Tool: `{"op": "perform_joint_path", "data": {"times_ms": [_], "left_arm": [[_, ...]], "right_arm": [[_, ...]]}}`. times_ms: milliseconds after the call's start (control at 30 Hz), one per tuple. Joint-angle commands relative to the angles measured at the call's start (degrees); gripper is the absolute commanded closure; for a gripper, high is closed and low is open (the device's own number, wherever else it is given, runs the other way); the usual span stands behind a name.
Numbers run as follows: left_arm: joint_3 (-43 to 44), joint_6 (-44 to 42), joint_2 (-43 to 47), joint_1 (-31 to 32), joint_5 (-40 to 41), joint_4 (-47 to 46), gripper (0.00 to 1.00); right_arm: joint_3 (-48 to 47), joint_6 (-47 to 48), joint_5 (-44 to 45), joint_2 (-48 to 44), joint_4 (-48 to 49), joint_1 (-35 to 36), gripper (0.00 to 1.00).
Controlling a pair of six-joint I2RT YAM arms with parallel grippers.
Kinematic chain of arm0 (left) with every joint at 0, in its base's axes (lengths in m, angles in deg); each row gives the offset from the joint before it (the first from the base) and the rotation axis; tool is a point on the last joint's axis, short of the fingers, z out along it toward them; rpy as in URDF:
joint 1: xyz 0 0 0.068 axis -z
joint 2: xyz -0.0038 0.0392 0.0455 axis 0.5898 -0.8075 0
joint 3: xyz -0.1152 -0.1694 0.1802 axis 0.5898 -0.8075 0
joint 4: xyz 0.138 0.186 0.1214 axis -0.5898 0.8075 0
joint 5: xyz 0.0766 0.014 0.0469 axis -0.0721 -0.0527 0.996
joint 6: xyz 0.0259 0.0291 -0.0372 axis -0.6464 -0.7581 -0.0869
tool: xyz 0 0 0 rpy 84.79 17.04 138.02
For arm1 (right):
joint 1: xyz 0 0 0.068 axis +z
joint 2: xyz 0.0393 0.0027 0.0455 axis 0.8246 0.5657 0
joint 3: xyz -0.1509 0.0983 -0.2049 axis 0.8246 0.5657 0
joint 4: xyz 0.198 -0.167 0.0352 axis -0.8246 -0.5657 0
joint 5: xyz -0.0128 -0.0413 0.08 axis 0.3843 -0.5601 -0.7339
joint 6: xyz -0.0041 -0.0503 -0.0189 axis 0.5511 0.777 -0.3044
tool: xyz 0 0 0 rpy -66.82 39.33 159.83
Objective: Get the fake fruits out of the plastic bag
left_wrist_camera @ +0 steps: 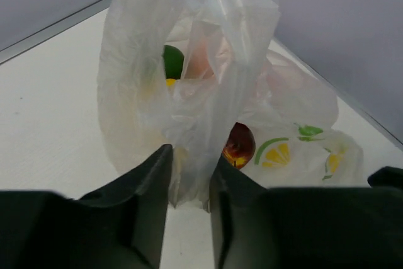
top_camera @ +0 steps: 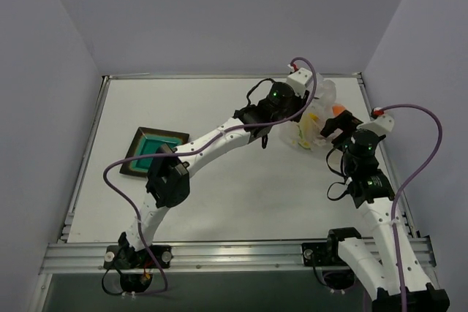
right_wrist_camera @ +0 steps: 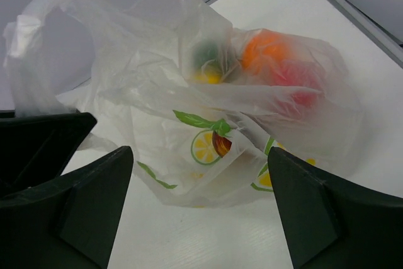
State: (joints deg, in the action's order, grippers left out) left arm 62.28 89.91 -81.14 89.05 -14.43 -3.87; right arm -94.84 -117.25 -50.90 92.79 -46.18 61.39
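Nearest the arm bases, the dark square tray with its teal centre sits on the table, well apart from the action. Further out, the left gripper is pinched tight on a fold of the plastic bag. The right gripper is spread wide with nothing held, facing the bag's side. The fake fruits in view are inside the film. The dark red-brown ball lies low in front, the green ball higher behind, and the red ball sits deep, toward the table's far right corner.
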Motion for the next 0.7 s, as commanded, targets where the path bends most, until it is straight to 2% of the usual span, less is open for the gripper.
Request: {"op": "perform_joint_path", "data": {"times_ms": [0, 33, 100, 267, 333, 400, 433, 467, 533, 667], "left_arm": [[-0.61, -2.12, 4.64, -0.35, 4.33, -5.04, 0.77], [-1.93, -2.39, 6.13, -0.35, 5.29, -6.88, 0.87], [-5.28, -3.17, 7.37, -0.35, 6.35, -8.57, 0.96], [-13.09, -2.48, 13.59, -2.62, 7.32, -11.72, 0.98], [-18.19, -1.25, 16.33, -3.77, 6.88, -13.31, 0.98], [-21.00, -0.46, 19.84, -5.18, 5.92, -14.55, 0.98], [-22.93, 0.07, 20.81, -5.53, 5.65, -14.46, 0.98], [-23.99, 0.25, 23.00, -5.79, 5.57, -14.72, 0.98], [-27.32, 0.86, 25.20, -6.15, 5.39, -15.25, 0.98], [-31.55, 3.32, 28.46, -6.41, 3.98, -15.78, 0.98]], "right_arm": [[-4.36, 4.04, -0.95, 5.66, 4.15, -1.36, 0.15], [-6.80, 5.36, -3.04, 10.03, 4.33, -1.63, 0.13], [-8.93, 5.98, -5.16, 14.01, 5.20, -1.80, 0.09], [-14.28, 6.51, -6.66, 25.17, 10.04, -1.80, 0.08], [-15.61, 6.51, -7.63, 29.91, 11.35, -1.45, 0.12], [-16.92, 6.34, -10.69, 32.39, 12.15, -1.28, 0.40], [-17.37, 6.08, -10.80, 32.92, 12.41, -0.67, 0.61], [-17.11, 5.29, -10.19, 32.32, 13.29, 0.03, 0.90], [-15.01, 4.76, -7.21, 28.91, 16.18, 2.40, 1.00], [-11.15, 1.95, -0.96, 22.48, 15.05, 2.68, 1.00]]}}
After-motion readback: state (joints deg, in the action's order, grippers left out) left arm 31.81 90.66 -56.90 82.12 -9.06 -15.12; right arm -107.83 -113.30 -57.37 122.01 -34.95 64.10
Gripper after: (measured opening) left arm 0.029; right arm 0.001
